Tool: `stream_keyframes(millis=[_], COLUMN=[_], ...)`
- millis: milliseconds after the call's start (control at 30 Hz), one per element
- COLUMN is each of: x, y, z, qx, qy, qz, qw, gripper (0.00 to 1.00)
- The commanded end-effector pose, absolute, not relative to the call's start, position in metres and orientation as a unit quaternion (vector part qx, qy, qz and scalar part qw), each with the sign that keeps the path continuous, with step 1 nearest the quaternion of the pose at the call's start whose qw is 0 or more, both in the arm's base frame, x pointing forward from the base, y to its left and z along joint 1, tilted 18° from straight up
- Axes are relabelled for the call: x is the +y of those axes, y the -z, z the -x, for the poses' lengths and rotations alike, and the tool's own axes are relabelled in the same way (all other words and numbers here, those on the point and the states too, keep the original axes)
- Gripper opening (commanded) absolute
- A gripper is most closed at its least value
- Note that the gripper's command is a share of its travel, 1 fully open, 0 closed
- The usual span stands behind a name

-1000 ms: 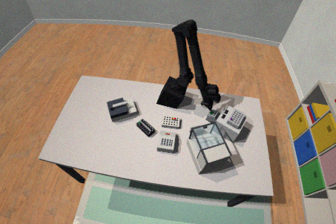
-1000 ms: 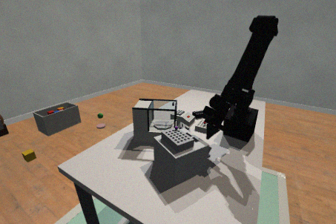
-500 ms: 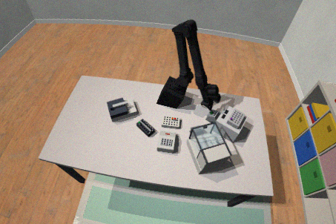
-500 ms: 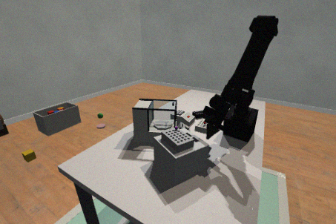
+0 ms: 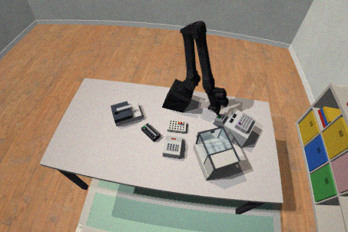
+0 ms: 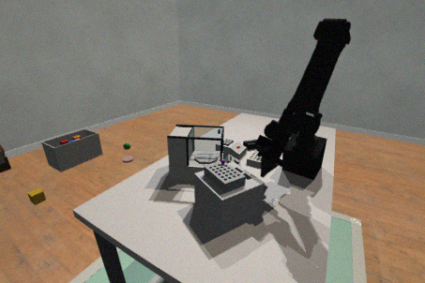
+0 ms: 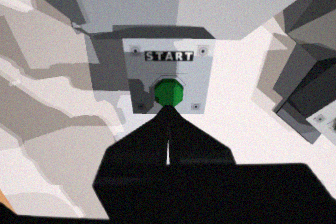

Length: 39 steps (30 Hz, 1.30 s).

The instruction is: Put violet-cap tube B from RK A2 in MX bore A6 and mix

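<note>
Wrist view: pale tabletop (image 7: 230, 125); mixer MX (image 6: 220, 201), grey block at the near end in the exterior view, tube B (image 6: 222, 161), violet cap, seated in a far bore of its top grid; jaws, clenched on nothing, tip touching the near edge of the green START key (image 7: 168, 92) on its sloping panel.

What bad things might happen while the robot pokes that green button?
1. The shut gripper meets only the near edge of the green START key; it might slip off without pressing properly.
2. The mixer MX is not fixed down, so a hard push may slide or tilt it.
3. The violet-capped tube B stands in the mixer's block; a bumped block could stop the mixing.
</note>
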<state>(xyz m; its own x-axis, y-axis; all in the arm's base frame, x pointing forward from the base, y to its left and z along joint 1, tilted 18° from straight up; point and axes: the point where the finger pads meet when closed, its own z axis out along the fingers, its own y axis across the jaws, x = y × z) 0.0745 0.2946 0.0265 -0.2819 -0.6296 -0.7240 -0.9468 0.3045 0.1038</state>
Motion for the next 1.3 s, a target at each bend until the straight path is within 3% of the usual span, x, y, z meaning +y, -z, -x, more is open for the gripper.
stream_keyframes(millis=[0,1267], x=[0.317,0.331], y=[-0.043,-0.022], z=[-0.079,-0.08], qx=[0.745,0.746], qy=[-0.288,-0.287], qz=[0.517,0.519], qw=[0.308,0.304], gripper=[0.0,0.0])
